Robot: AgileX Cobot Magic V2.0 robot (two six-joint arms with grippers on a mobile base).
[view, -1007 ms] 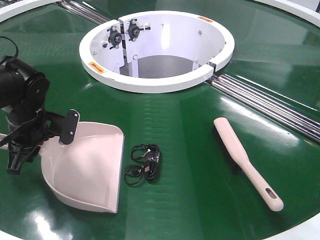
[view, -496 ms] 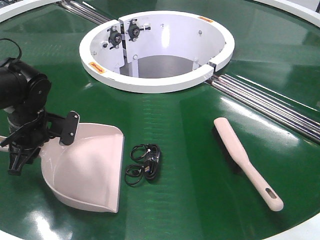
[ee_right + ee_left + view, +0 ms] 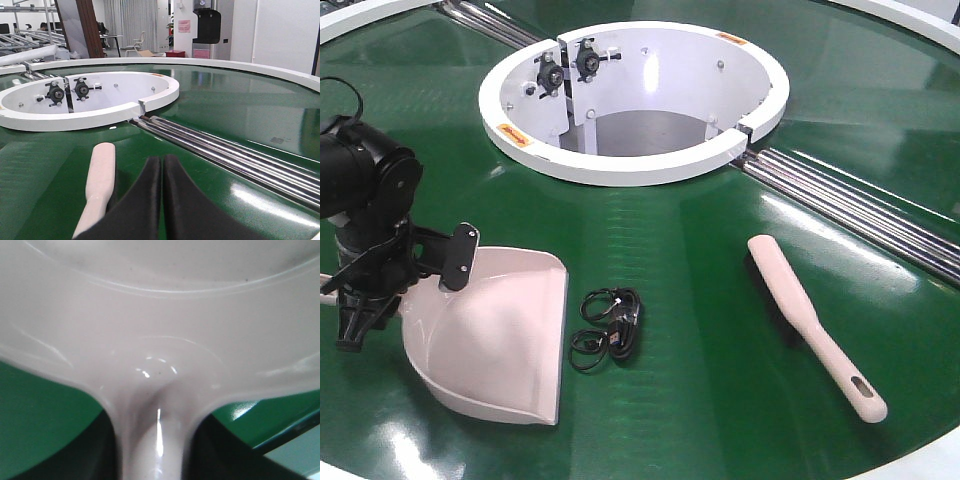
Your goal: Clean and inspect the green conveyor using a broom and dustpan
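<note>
At the left edge of the belt, the left gripper (image 3: 405,292) sat low over the rear of the dustpan (image 3: 500,340), its two black fingers closed on the handle. In the wrist view the dustpan's handle (image 3: 155,440) ran straight down between two dark shapes, so the jaws were closed on the neck. Both pads touched the plastic. The pan lay flat on the green conveyor (image 3: 700,300) with its mouth turned toward a small black cable bundle (image 3: 608,328) just beside it.

The right gripper (image 3: 161,200) had its fingers pressed together on nothing and hovered low, near the broom (image 3: 100,170). The broom lay flat on the belt, well apart from the pan, between the silver rails (image 3: 850,205) and the near rim. The white ring hub (image 3: 630,165) stood farther back.

The grasp looked like the weak point. The handle was smooth, glossy and flared into the pan, so jaws closed off-centre could have let it twist on lifting. Any skid of the pan would probably have shoved the cable bundle away rather than scooped it. The right fingers would also have needed to part before reaching the broom, or they would only have pushed it along the slick belt.
</note>
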